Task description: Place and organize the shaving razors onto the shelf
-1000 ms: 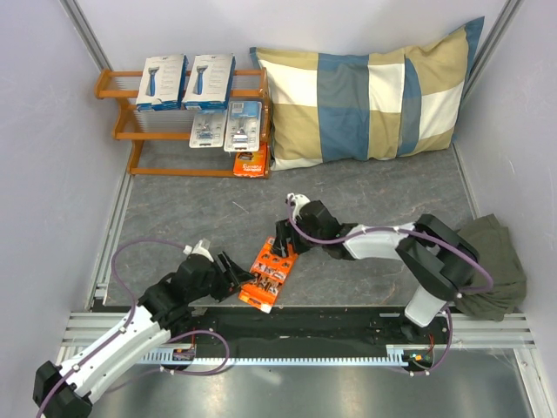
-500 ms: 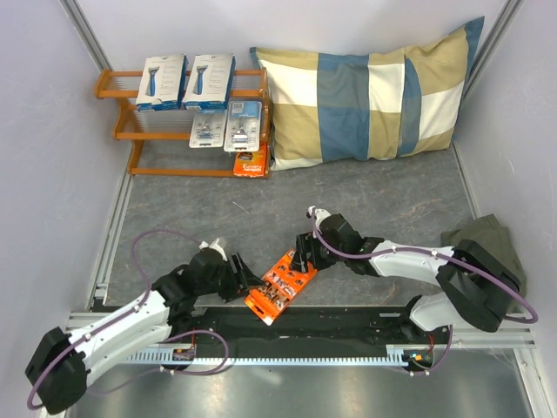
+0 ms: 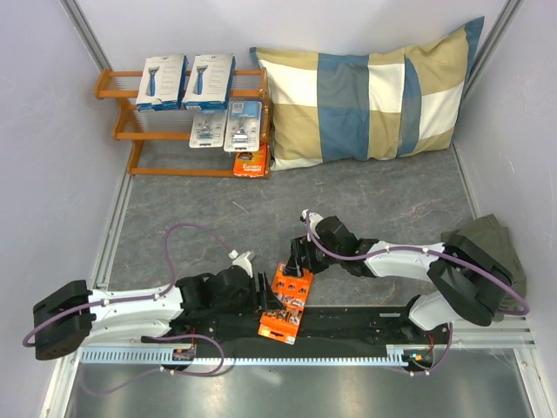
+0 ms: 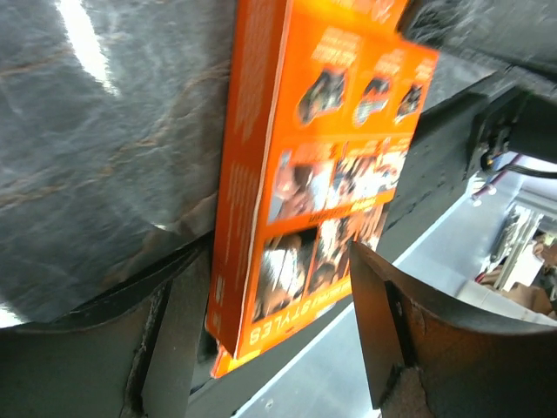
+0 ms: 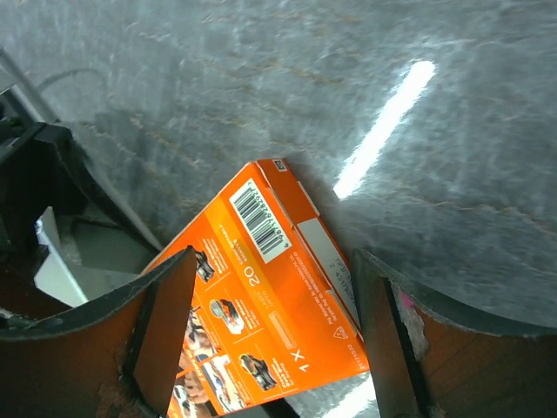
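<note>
One orange pack of shaving razors lies flat at the table's near edge, its lower end over the black base strip. My left gripper is at its left side, open, with the pack running between the fingers, close to the left one. My right gripper stands open over the pack's far end, with floor showing on both sides. The shelf at the back left holds two white boxes on top, two blister packs in the middle and an orange pack at the bottom.
A blue-and-beige checked pillow leans on the back wall right of the shelf. A crumpled green cloth lies at the right wall beside the right arm. Metal rails run along the near edge.
The left arm has swung lower and rightward along the near edge. The orange pack has turned nearly upright in the view and slid toward the near edge. The right gripper shifted slightly toward the near edge.
</note>
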Robot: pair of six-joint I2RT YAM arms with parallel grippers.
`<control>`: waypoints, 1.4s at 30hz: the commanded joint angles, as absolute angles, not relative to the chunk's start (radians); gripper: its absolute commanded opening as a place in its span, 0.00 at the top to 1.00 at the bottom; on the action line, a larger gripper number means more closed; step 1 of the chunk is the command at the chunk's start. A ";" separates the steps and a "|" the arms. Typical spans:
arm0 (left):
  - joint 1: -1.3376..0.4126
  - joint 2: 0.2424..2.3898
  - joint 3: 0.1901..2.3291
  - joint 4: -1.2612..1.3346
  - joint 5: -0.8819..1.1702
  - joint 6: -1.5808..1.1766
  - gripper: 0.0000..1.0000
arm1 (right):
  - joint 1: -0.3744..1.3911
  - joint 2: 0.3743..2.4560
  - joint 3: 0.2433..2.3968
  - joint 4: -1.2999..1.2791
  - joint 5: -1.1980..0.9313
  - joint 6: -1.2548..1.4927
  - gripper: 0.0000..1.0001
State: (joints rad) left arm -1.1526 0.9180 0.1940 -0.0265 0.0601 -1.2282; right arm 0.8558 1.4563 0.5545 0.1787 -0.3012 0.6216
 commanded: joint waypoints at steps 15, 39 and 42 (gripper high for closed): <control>-1.359 1.144 0.080 0.561 -0.166 -1.384 0.70 | 0.922 1.447 0.542 0.307 -0.356 0.684 0.21; -1.336 0.766 0.072 0.249 -0.305 -1.333 0.98 | 0.891 1.039 0.584 0.046 -0.133 0.618 0.02; -1.266 0.701 0.107 0.157 -0.255 -1.269 0.98 | 0.876 1.028 0.583 0.025 -0.135 0.612 0.02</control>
